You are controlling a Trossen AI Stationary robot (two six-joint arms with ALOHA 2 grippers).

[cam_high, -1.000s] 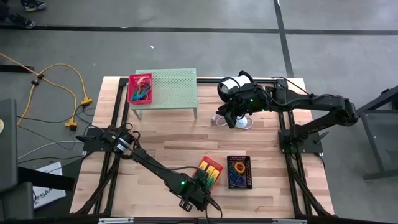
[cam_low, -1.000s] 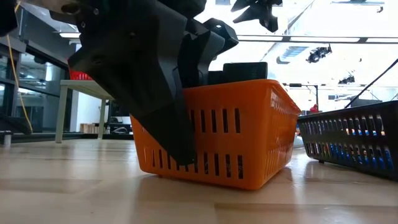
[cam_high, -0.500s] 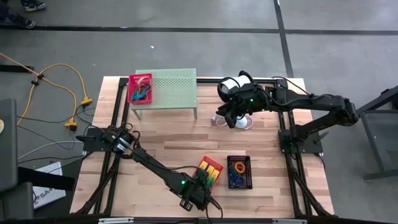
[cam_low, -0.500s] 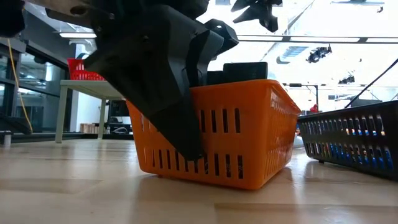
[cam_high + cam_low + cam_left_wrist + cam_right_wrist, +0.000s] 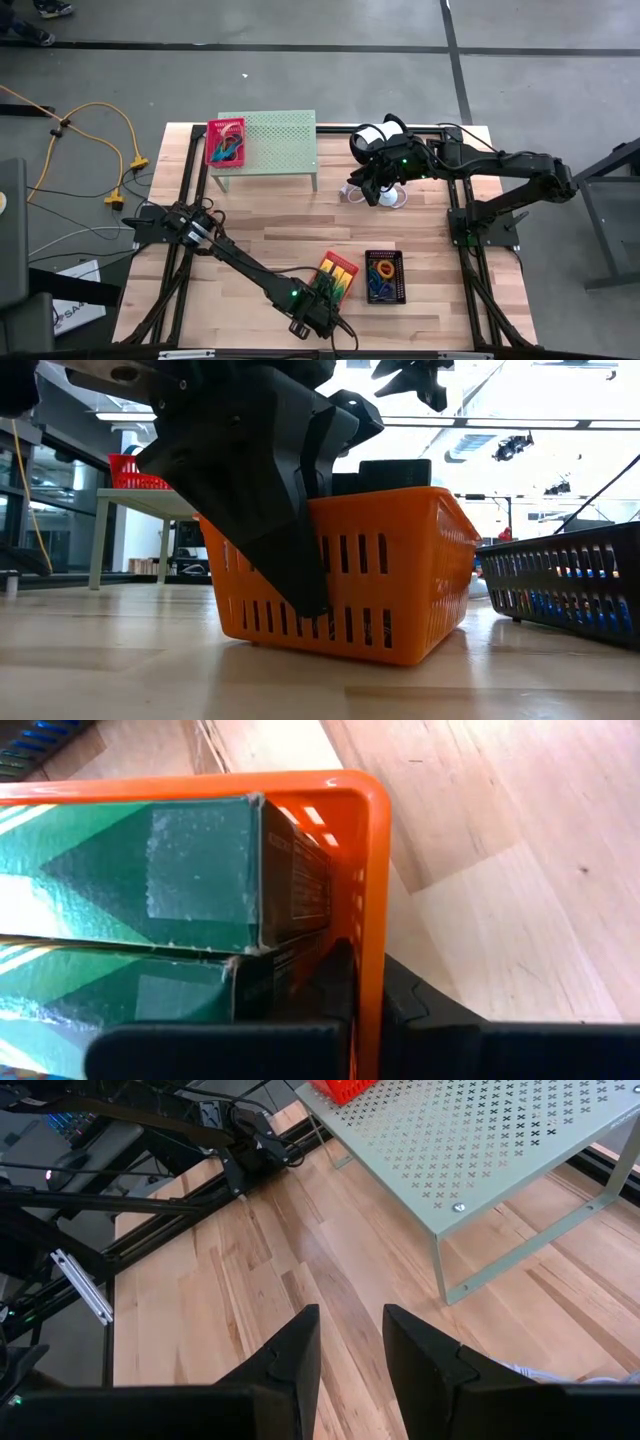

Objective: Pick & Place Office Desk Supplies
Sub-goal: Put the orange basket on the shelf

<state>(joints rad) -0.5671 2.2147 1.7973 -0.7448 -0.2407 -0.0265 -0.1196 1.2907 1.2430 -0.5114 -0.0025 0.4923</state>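
left gripper (image 5: 368,1020) jaws clamped on orange basket (image 5: 372,870) wall | right gripper (image 5: 350,1342) parted

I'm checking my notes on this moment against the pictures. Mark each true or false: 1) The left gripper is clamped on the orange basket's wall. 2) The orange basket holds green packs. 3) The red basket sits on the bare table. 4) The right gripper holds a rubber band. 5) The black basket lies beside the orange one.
1) True: the left gripper has shut on the orange basket wall.
2) True: green packs lie inside.
3) False: the red basket sits on the pale-green stand.
4) False: the right gripper holds nothing, fingers apart.
5) True: the black basket is beside it.
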